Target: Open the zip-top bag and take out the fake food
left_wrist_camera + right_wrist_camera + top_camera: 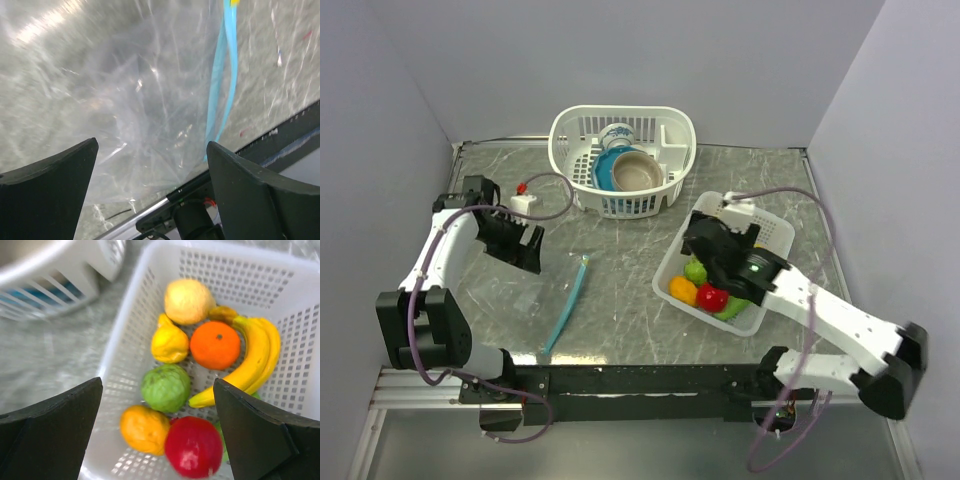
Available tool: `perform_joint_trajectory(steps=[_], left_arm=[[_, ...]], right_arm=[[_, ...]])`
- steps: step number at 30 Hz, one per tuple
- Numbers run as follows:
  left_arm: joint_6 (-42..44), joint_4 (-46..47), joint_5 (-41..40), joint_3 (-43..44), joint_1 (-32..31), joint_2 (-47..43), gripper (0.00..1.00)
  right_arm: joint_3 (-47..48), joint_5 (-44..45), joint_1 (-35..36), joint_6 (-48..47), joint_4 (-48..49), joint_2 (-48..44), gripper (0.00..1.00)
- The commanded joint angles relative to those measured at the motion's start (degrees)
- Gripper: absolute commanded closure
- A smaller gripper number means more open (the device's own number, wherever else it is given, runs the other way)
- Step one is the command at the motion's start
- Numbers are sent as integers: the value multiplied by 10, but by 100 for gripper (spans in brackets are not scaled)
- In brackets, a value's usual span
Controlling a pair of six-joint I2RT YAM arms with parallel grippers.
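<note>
The clear zip-top bag [525,292] lies flat on the table at the left, its teal-blue zip strip [567,303] along its right side. It also shows in the left wrist view [135,100], with the strip [222,75] at the upper right, and looks empty. My left gripper [520,243] is open just above the bag's far end. The fake food sits in a white tray [775,232] at the right: red apple [194,446], green fruit [165,387], orange [216,345], banana [250,362], lemon [170,342]. My right gripper [712,250] is open above the tray.
A white basket [675,130] at the back holds a blue bowl [607,172], a tan bowl [638,172] and a patterned cup [618,135]. The small white thing with a red top [524,197] is the camera on the left arm's wrist. Grey walls close in left, right and back.
</note>
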Motion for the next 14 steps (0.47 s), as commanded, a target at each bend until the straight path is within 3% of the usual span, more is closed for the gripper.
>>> perform_joint_trajectory(steps=[1, 7, 14], left_arm=[[-43, 8, 10, 63, -1, -23, 3], [-73, 4, 15, 134, -1, -27, 3], [-107, 93, 38, 112, -1, -93, 3]], right_arm=[[21, -5, 0, -48, 31, -90, 0], [10, -22, 0, -67, 15, -154, 0], [-6, -28, -1, -82, 23, -183, 0]])
